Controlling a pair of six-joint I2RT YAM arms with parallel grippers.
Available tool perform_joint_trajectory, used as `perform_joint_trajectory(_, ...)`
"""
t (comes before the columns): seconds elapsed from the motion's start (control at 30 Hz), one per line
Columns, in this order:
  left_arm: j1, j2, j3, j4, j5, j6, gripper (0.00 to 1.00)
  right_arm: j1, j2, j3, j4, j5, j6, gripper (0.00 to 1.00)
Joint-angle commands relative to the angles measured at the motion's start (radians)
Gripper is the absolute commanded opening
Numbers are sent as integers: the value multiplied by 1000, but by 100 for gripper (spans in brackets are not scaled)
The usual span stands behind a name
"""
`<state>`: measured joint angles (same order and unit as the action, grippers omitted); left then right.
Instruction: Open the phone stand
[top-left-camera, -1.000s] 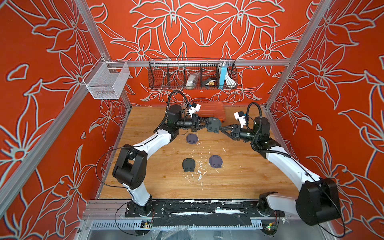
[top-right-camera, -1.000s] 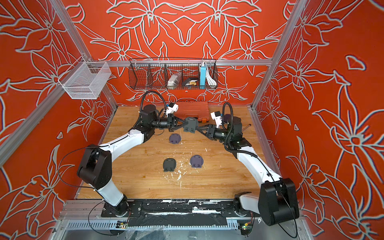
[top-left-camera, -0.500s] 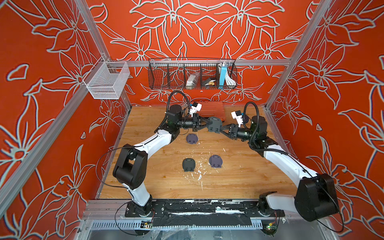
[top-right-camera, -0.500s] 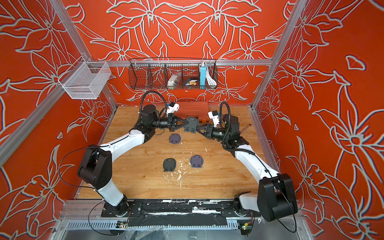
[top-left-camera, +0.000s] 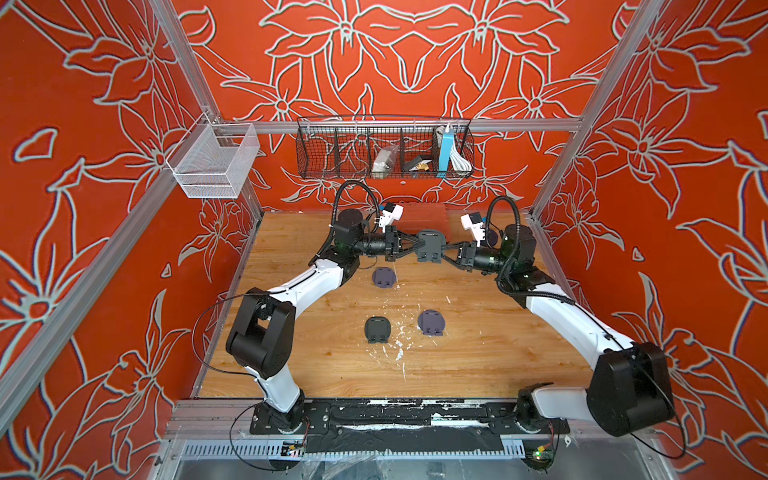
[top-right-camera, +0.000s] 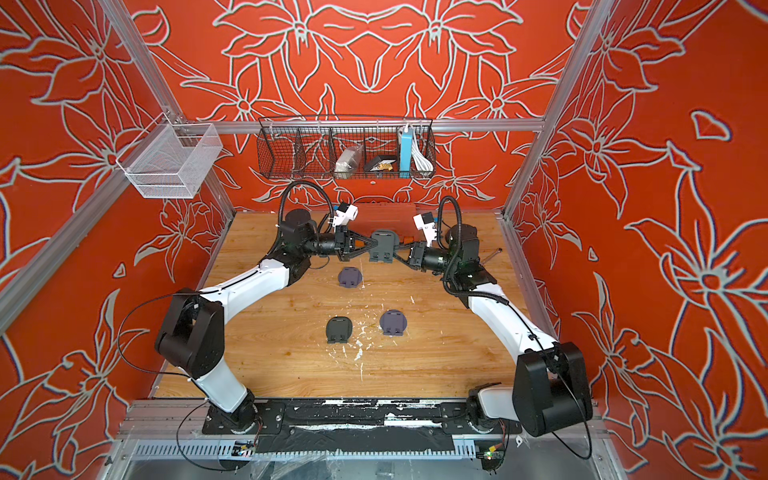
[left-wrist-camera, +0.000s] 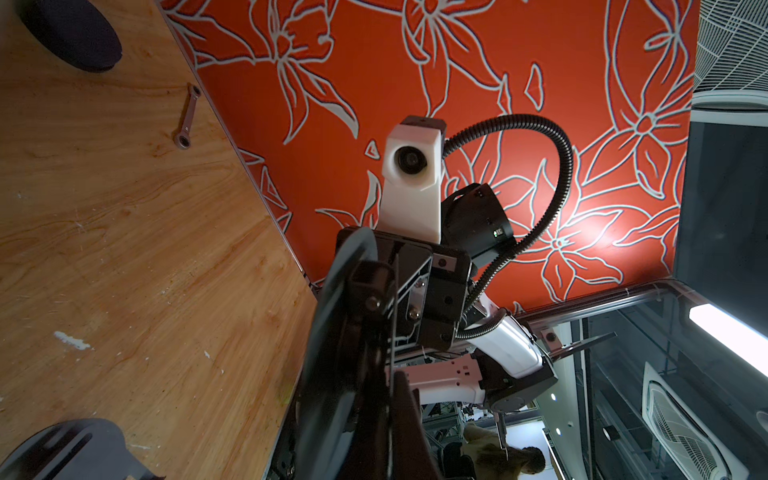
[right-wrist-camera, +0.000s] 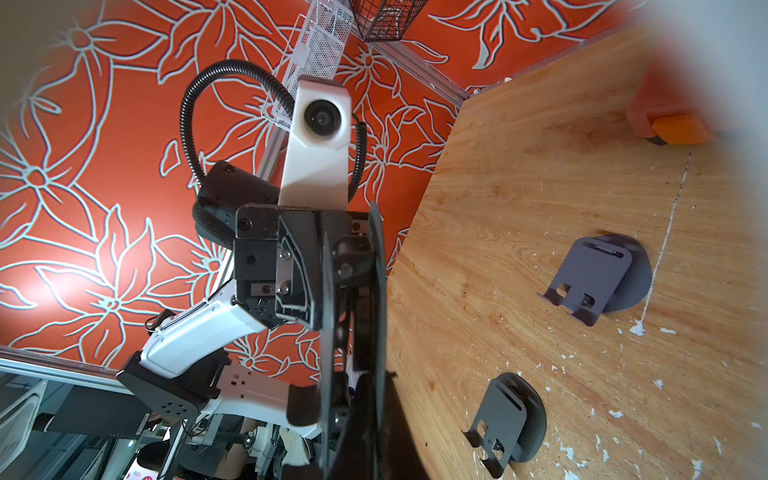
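Surface: wooden table, scratched, with white flecks scattered near its middle.
Back edge: orange case, lying flat.
Left of middle: far purple stand, alone.
Middle: dark grey stand and near purple stand, side by side, not touching.
Back right: small metal link, lying flat.

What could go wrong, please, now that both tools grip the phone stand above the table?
The left tool and right tool each pinch only a thin edge of the phone stand, so it may slip as they pull it open. Held above the table, it could drop near the purple stand lying below.
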<state>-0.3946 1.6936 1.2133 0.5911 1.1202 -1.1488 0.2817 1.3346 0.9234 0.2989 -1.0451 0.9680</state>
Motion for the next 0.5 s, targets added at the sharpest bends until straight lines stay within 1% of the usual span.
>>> perform_joint_trajectory(0.0, -40, -28, 36, 79, 81, -27, 0, 19, 39, 11, -32, 17, -16, 0)
perform_joint_trajectory(0.17, -39, -58, 90, 153, 104, -59, 0, 19, 109, 5, -144, -10, -17, 0)
perform_joint_trajectory(0.27, -34, -79, 135, 189, 124, -64, 0, 19, 173, -15, -160, -52, 10, 0)
perform_joint_trajectory(0.4, -4, -133, 174, 199, 112, -8, 0, 19, 235, -9, -262, -77, -22, 0)
perform_joint_trajectory(0.47, 13, -159, 184, 183, 94, 39, 0, 19, 256, -11, -262, -89, -6, 0)
